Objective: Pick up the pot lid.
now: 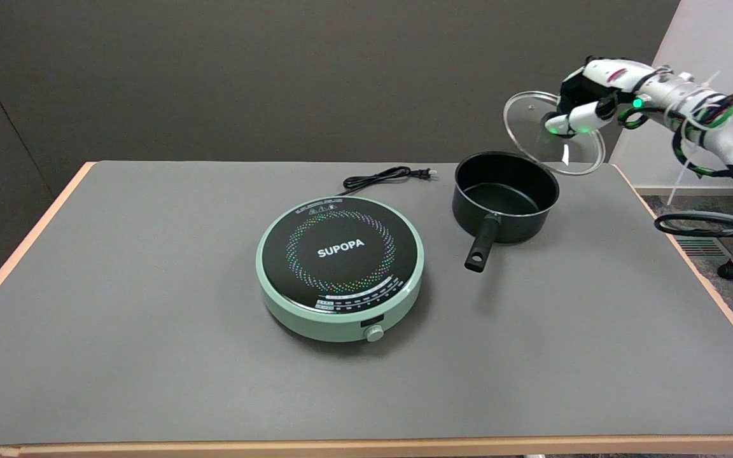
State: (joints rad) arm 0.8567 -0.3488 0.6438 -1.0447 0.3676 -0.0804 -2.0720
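I see the grey tabletop (150,331) carrying a mint-green induction cooker (340,267) at its middle, its black cord (382,177) lying just behind. To the cooker's right stands my open black pot (505,197), handle pointing toward the near edge. My right robot hand (586,102) grips the glass pot lid (553,132), tilted in the air above the pot's far right rim.

"SUPOPA" in white on black top of green induction cooker (340,267); smaller panel markings unreadable
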